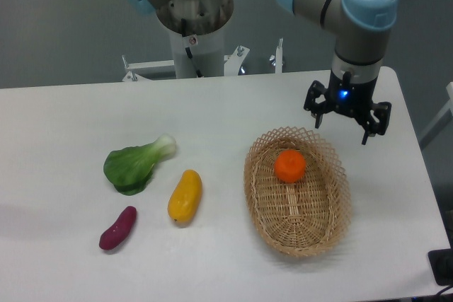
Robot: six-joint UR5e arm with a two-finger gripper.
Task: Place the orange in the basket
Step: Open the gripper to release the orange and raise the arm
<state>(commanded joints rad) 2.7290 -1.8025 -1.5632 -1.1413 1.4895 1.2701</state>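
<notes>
The orange (pixel 290 166) lies inside the tan wicker basket (pixel 331 225), toward its far end, with nothing touching it. My gripper (pixel 342 129) hangs above the table up and to the right of the basket's far rim, well apart from the fruit. Its fingers are spread open and hold nothing.
On the left half of the white table lie a green leafy vegetable (pixel 136 165), a yellow mango-like fruit (pixel 185 195) and a small purple sweet potato (pixel 117 228). The arm's base column (pixel 192 19) stands behind the table's far edge.
</notes>
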